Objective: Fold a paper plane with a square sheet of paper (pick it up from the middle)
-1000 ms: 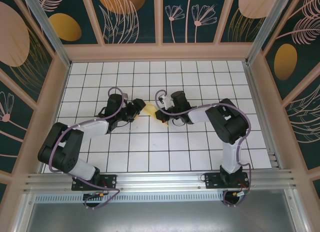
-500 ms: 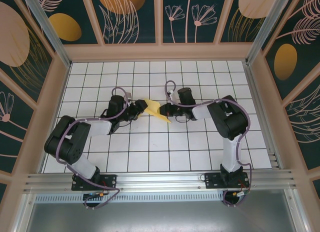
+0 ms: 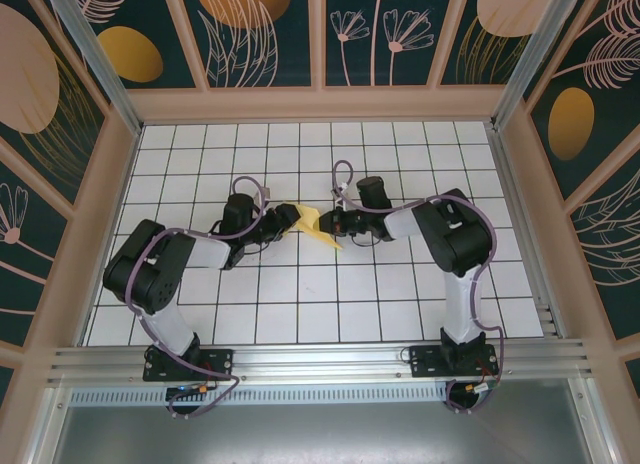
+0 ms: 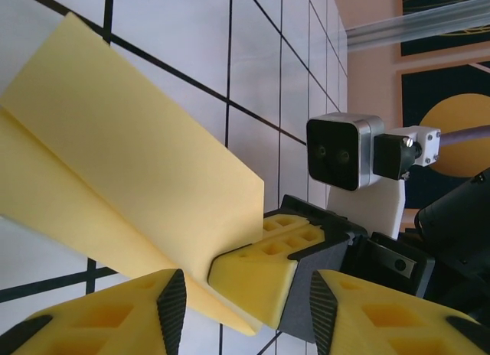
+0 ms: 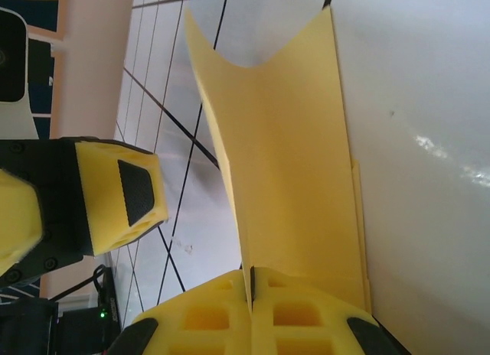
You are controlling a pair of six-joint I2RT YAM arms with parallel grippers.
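Note:
The square sheet of paper [image 3: 320,227] is pale yellow and folded into a narrow layered wedge, held just above the middle of the white grid table. My right gripper [image 3: 332,224] is shut on its right end; in the right wrist view the paper [image 5: 291,164] runs away from the pinched jaws [image 5: 250,290]. My left gripper [image 3: 290,217] faces it from the left, open. In the left wrist view its jaws [image 4: 245,305] stand on either side of the right gripper's fingertip [image 4: 253,282] and the edge of the paper [image 4: 138,156], with gaps on both sides.
The two grippers meet nose to nose, with the right wrist's camera housing [image 4: 341,152] close behind the paper. One left finger [image 5: 126,198] shows beside the sheet in the right wrist view. Peach walls [image 3: 320,104] ring the grid table [image 3: 300,314].
My left gripper has moved right up to the paper's end and its jaws have narrowed. The right gripper shifted slightly right with the paper, still shut on it.

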